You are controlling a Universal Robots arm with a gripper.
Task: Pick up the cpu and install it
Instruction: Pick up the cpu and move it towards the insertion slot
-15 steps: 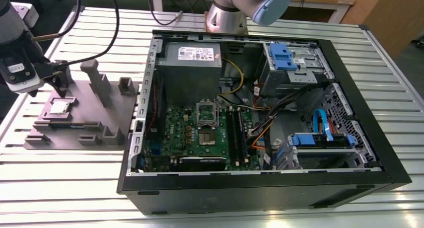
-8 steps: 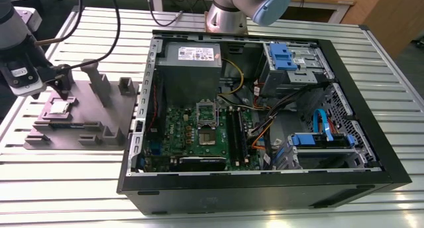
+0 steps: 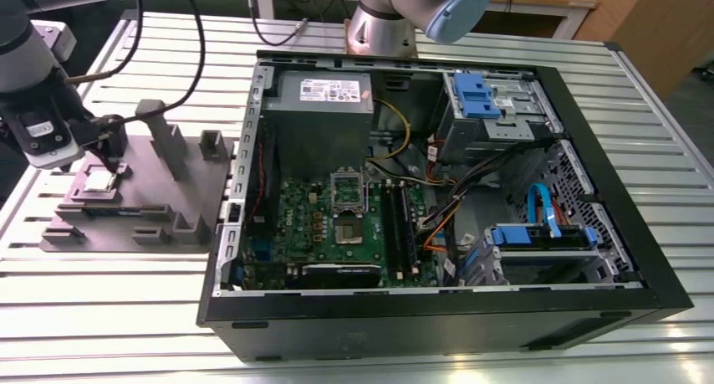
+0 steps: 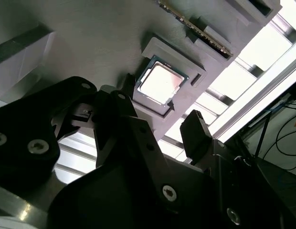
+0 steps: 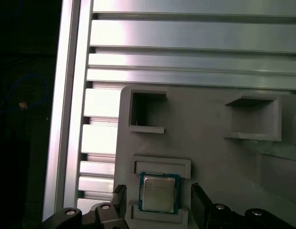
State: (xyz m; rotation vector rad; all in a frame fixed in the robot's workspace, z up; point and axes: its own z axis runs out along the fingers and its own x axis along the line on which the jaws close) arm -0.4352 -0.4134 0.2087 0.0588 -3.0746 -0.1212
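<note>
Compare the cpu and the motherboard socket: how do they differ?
The cpu is a small square with a silvery top; the socket is a larger rectangle, silver-framed with a dark centre. The cpu lies in a recess of the grey plate outside the case; the socket sits on the green board inside it. Both lie flat.

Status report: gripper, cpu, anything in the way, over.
Gripper open, fingers either side of the cpu, not touching. Cpu seated in its recess on the grey plate. Nothing between fingers and chip.
</note>
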